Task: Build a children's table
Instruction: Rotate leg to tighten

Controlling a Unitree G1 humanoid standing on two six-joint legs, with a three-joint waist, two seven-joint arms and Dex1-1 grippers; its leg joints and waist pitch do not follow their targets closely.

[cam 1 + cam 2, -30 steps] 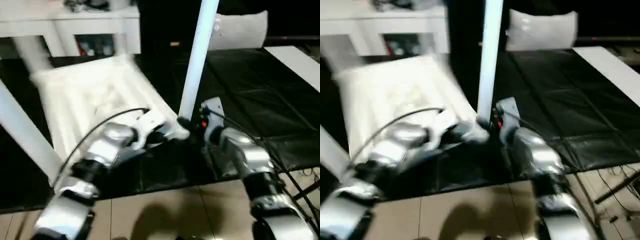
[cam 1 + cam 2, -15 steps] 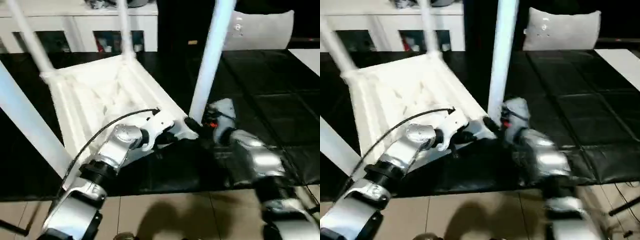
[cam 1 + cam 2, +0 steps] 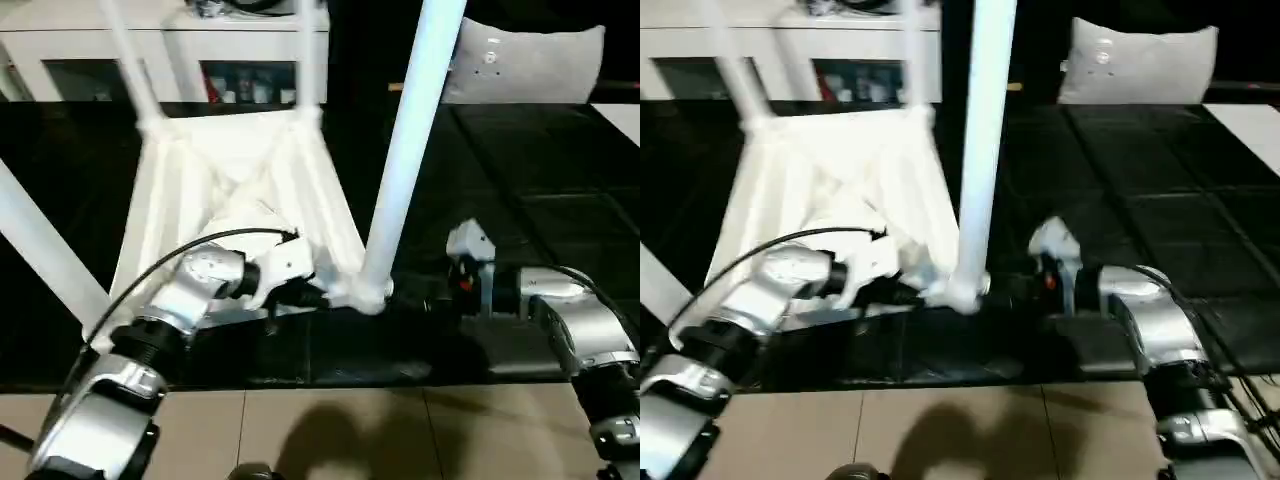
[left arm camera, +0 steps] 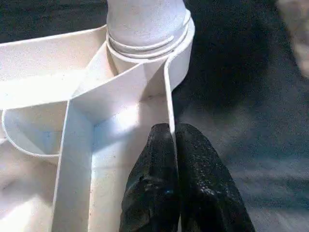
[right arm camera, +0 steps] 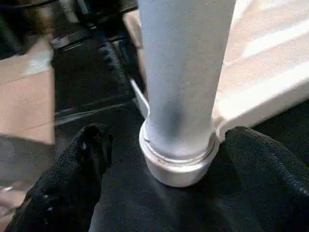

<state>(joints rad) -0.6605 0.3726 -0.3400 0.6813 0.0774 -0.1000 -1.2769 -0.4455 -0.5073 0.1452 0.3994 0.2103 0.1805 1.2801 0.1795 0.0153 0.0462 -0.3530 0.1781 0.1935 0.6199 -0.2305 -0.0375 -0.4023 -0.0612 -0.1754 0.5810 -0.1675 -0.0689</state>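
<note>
Children's table point(image 3: 235, 190): upside down on black floor mats point(image 3: 520, 170), ribbed underside facing up, legs pointing upward.
Near leg point(image 3: 410, 150): upright, seated in the rounded corner socket point(image 3: 362, 293) closest to the robot; in the right wrist view its base point(image 5: 178, 145) sits in the socket ring.
Other legs: two thin ones at the far corners point(image 3: 125, 60), one thick one rising at the left edge of the head views point(image 3: 45, 255).
Left gripper point(image 4: 173, 130): fingers pressed together on the thin rim wall point(image 4: 169, 96) of the tabletop, just beside the near corner socket; one finger point(image 4: 154, 169) inside the rim, the other outside.
Right gripper point(image 5: 159, 140): fingers spread wide, one point(image 5: 87, 150) on each side of the near leg's base, not touching it; in the head views the right hand point(image 3: 480, 275) is held above the mat, just to the right of the socket.
Behind: white cabinet point(image 3: 150, 40) with glass doors, a grey cushion point(image 3: 530, 65) to the right.
Foreground: tan floor tiles point(image 3: 350, 430) at the mat's near edge.
</note>
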